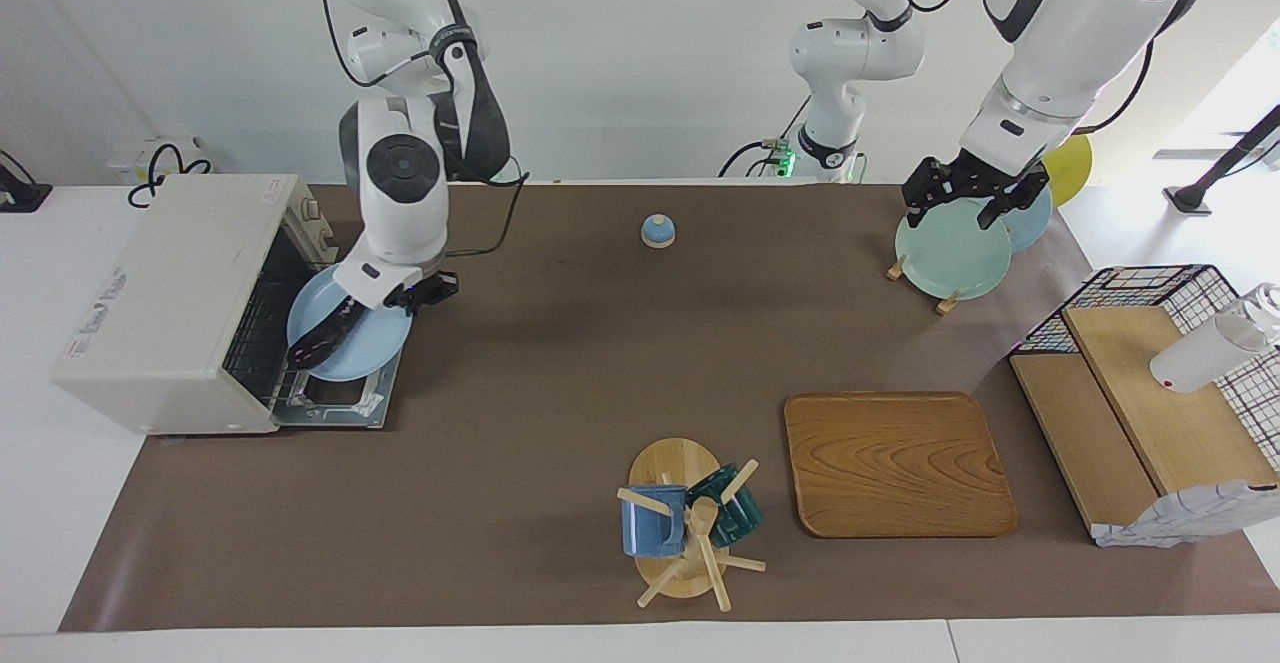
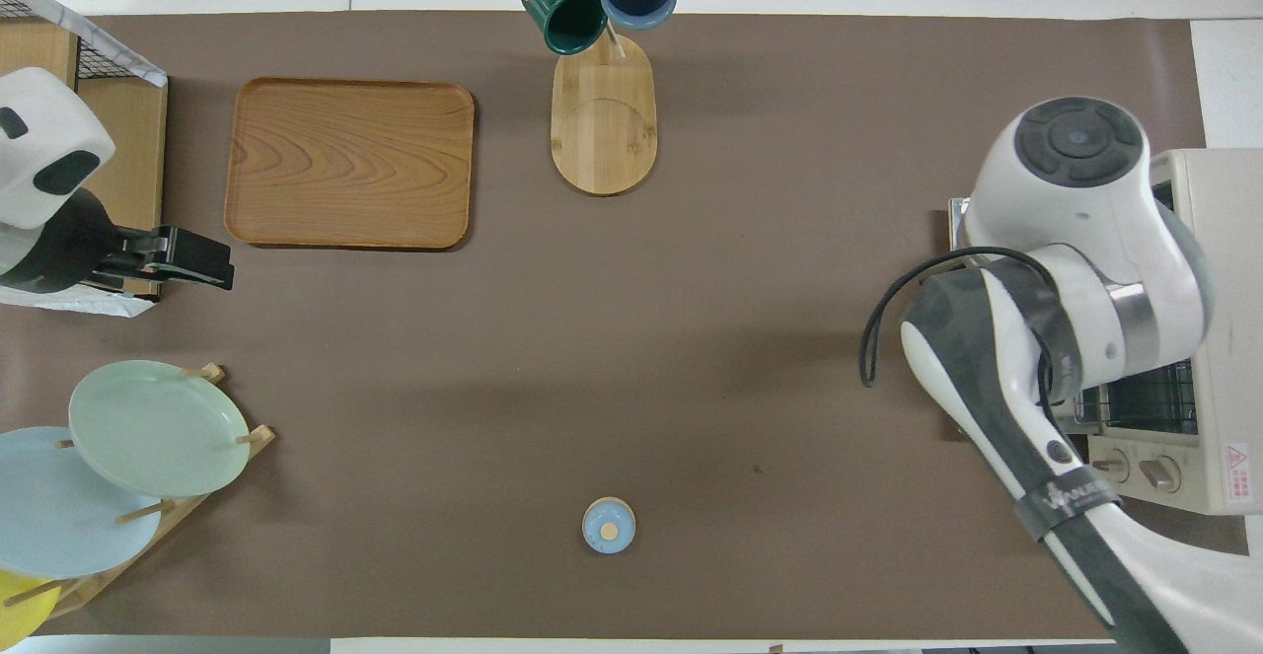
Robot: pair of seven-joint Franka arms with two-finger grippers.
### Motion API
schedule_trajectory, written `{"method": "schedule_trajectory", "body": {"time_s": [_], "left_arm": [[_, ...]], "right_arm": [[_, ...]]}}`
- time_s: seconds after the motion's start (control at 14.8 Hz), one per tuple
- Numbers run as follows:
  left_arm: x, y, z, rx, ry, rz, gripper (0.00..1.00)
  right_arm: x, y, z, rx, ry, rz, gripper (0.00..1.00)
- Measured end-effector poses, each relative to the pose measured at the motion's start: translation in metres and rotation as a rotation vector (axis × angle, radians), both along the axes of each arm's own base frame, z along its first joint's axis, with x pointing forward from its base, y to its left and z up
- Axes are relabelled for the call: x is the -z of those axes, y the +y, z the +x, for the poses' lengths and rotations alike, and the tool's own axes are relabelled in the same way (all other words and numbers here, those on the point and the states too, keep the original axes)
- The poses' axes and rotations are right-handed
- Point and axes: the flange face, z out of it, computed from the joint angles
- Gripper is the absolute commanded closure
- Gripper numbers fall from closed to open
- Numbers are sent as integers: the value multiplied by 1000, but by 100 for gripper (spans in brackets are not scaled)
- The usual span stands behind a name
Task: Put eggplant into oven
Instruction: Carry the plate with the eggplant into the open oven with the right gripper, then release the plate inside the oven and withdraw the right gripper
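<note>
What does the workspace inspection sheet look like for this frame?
Surface: brown mat over a white table.
Job's things: eggplant lies on a blue plate carried over the open door of the oven.
Clutter: mug tree, wooden tray, plate rack, small blue knob, wire basket.
Grippers: right gripper shut on the blue plate; left gripper open beside the plate rack, waiting.
Cables: black cable along the right arm.
Surroundings: white wall.

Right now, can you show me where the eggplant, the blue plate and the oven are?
eggplant (image 1: pixel 322 336): facing view, on the middle of its dark body.
blue plate (image 1: pixel 372 343): facing view, on the bare blue part beside the eggplant.
oven (image 1: pixel 165 283): facing view, on its cream top.
</note>
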Motion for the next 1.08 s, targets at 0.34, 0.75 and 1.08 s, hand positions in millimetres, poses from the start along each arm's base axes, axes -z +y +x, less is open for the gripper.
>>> {"method": "schedule_trajectory", "body": {"time_s": [0.34,0.75,1.08], "left_arm": [[0,0,0,0,1,0,0],[0,1,0,-2,1,0,0],[0,-1,0,2,1,0,0]], "right_arm": [[14,-75,-9,10,20,32,100],[25,-94,-22,34,-10,46,98],[29,-108,-26,40,-23,67,49]]}}
